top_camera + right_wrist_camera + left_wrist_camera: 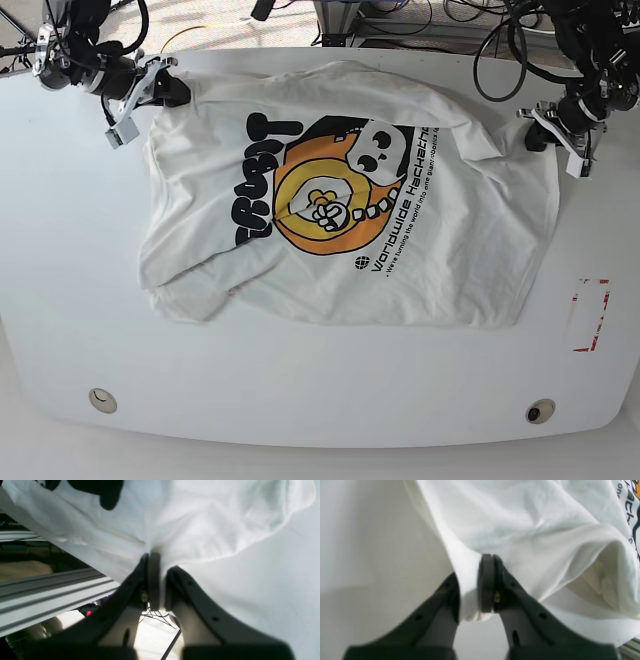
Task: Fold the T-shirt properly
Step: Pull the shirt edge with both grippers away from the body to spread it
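T-shirt point(460, 240) pinched in 2 tools point(488, 585) point(158, 585), between both arms.

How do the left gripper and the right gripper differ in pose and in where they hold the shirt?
The left gripper pinches the shirt near its lower hem, beyond the small printed text; the right gripper pinches near the collar end, beyond the big lettering. In the base view, the left gripper sits slightly lower than the right gripper. Both have their jaws closed on white cloth.
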Controlling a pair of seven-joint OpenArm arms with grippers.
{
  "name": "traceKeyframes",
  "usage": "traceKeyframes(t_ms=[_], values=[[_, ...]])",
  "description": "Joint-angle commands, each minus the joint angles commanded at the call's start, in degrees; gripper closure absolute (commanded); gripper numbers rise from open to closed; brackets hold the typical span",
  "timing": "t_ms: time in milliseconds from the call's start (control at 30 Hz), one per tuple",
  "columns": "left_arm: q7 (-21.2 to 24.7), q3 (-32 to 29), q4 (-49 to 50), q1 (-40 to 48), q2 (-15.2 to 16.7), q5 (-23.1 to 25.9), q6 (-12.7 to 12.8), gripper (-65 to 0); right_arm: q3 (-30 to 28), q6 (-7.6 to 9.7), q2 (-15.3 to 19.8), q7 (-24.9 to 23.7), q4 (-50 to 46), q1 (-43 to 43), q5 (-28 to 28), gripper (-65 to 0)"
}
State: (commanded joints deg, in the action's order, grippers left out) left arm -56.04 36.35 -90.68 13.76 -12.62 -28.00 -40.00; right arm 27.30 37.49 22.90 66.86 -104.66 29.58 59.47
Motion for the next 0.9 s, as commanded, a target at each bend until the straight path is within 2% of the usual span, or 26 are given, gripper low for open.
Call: traceKeyframes(t_ms=[167, 300, 400, 500, 700, 800, 900], values=[[0.0, 0.3, -8.1, 0.0, 0.0, 0.0, 0.0, 0.0, 6.9, 0.09, -2.1, 0.0, -1.0, 1.9, 0.0, 0.0], [-0.1, 0.0, -13.7, -0.1, -0.1, 0.1, 0.0, 0.0, 11.2, 2.51, -2.3, 0.1, -1.0, 1.5, 0.0, 0.0], [-0.4, -0.2, -18.1, -0.4, -0.1, 0.1, 0.0, 0.0, 12.9, 2.51, -2.2, 0.1, -1.0, 1.1, 0.1, 0.0], [-0.4, -2.4, -20.8, -3.1, -0.4, 0.1, 0.0, 0.0, 14.8, 2.51, -2.2, 0.6, -1.1, -1.8, 0.1, 0.0], [-0.4, -4.1, -22.8, -8.4, -0.4, 0.1, 0.0, 0.0, 21.0, 2.51, -1.8, 6.2, -0.8, -11.2, -0.1, 0.0], [-0.4, -5.9, -22.9, -11.4, -0.4, 0.1, 0.0, 0.0, 21.1, 2.51, 0.5, 6.3, -0.8, -14.5, -0.1, 0.0], [-1.6, -6.2, -22.9, -15.4, -0.7, 0.1, 0.0, 0.0, 21.2, 2.51, 1.4, 6.3, -0.6, -18.2, -0.1, 0.0]])
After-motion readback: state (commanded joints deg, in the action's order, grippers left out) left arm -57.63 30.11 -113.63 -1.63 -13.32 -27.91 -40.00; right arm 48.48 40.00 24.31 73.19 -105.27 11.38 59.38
